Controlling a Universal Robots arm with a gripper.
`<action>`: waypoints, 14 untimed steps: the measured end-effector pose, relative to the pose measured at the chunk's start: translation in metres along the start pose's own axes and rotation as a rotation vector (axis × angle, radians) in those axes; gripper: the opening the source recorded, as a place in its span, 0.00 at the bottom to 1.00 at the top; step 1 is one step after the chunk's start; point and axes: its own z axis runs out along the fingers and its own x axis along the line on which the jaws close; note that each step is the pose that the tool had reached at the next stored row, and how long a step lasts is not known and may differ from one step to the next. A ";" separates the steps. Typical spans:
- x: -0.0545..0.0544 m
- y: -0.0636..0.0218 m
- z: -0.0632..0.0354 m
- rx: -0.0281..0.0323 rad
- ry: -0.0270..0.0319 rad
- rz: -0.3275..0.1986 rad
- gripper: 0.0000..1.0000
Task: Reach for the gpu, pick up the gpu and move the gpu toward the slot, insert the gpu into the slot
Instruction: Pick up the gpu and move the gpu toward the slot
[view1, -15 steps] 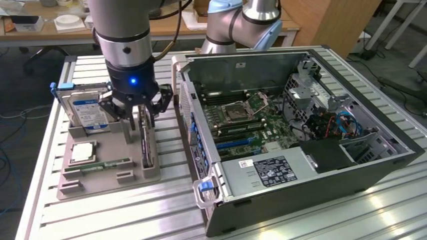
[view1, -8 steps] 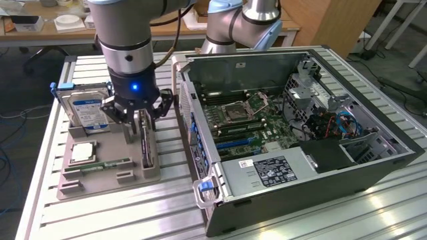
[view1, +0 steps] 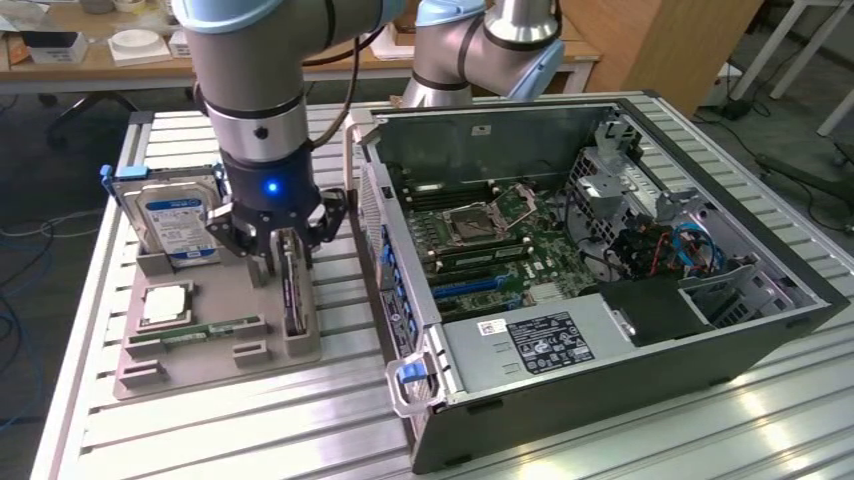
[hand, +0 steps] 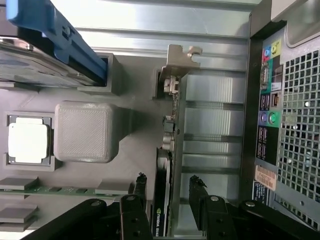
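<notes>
The gpu (view1: 291, 298) stands on edge in a grey holder (view1: 214, 362) on the exterior view's left. It is a thin green card with a black cooler and a silver end bracket (hand: 178, 64). My gripper (view1: 286, 250) hangs right over it, open, with one finger on each side of the card. In the wrist view the gpu (hand: 165, 165) runs between the black fingertips (hand: 140, 181), with a small gap on both sides. The slot (view1: 465, 286) is a blue connector on the motherboard inside the open computer case (view1: 641, 330).
The grey holder also carries a blue-labelled hard drive (view1: 180, 218), a processor chip (view1: 167, 302) and a narrow memory stick (view1: 200, 329). The case's rear wall (hand: 280, 115) stands close beside the gpu. Everything sits on a ribbed aluminium table (view1: 267, 430).
</notes>
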 end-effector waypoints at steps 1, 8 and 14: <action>0.000 -0.0001 0.0019 0.0000 -0.0001 0.000 0.47; 0.000 -0.0003 0.0105 0.0001 0.0001 0.000 0.47; 0.000 -0.0003 0.0116 -0.0002 -0.0003 0.000 0.47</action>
